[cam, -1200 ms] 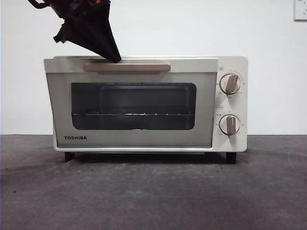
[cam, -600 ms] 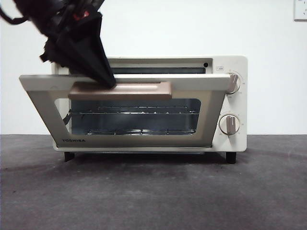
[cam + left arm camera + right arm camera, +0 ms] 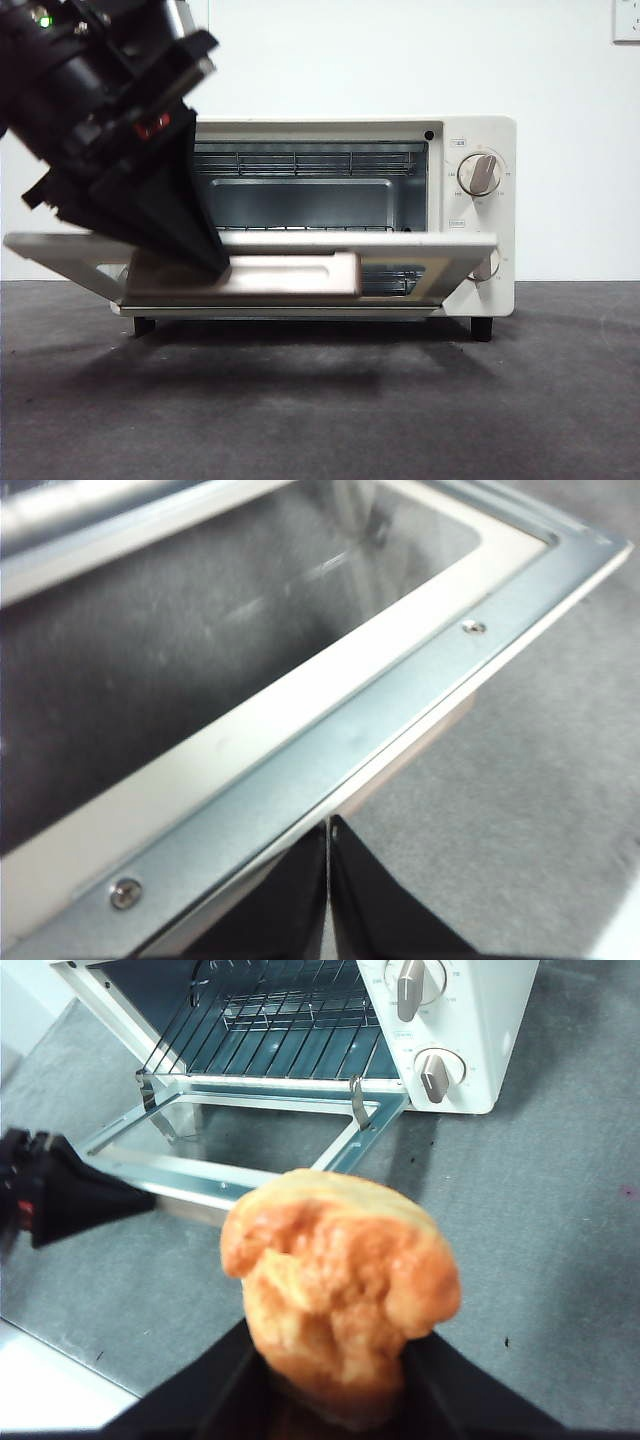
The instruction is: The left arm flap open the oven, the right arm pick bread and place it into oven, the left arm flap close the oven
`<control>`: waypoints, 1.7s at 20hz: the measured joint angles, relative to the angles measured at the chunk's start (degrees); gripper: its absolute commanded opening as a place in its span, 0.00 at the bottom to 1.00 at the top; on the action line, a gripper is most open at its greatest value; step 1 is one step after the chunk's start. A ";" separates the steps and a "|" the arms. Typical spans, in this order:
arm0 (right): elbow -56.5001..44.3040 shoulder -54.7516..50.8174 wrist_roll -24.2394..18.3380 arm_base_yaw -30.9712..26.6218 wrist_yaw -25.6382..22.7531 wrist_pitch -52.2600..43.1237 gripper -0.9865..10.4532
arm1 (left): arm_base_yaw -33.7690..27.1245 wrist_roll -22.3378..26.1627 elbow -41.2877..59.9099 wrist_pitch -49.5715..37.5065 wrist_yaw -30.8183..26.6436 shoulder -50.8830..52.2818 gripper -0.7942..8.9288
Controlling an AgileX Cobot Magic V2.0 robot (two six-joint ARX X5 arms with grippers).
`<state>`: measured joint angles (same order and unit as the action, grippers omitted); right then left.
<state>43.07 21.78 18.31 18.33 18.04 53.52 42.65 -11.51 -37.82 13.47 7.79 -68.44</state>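
The cream-white oven (image 3: 470, 135) stands in the middle of the front view. Its door (image 3: 420, 245) hangs down, nearly level. My left gripper (image 3: 215, 268) comes in from the upper left, its shut tip pressing on the tan handle (image 3: 290, 276). In the left wrist view its jaws (image 3: 329, 830) meet just under the door's metal edge (image 3: 330, 750). My right gripper (image 3: 335, 1365) is shut on the golden-orange bread (image 3: 340, 1280), held above the mat in front of the oven (image 3: 480, 1020) and its open door (image 3: 200, 1175). The left gripper (image 3: 60, 1200) also shows there.
A wire rack (image 3: 280, 1030) sits inside the oven cavity. The oven stands on a dark grey mat (image 3: 320, 400) before a white wall. A wall socket (image 3: 627, 20) shows at the top right. A white table edge (image 3: 50, 1390) borders the mat.
The oven door went from shut to nearly level. My left gripper came down and toward the camera with the handle.
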 measured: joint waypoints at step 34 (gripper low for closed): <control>0.00 37.33 12.68 13.66 8.55 -41.31 0.20 | 4.48 -5.99 -15.41 35.63 -8.44 32.44 0.09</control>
<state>43.07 59.11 30.98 31.99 26.59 12.21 47.13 -17.50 -53.23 49.10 -0.64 -36.01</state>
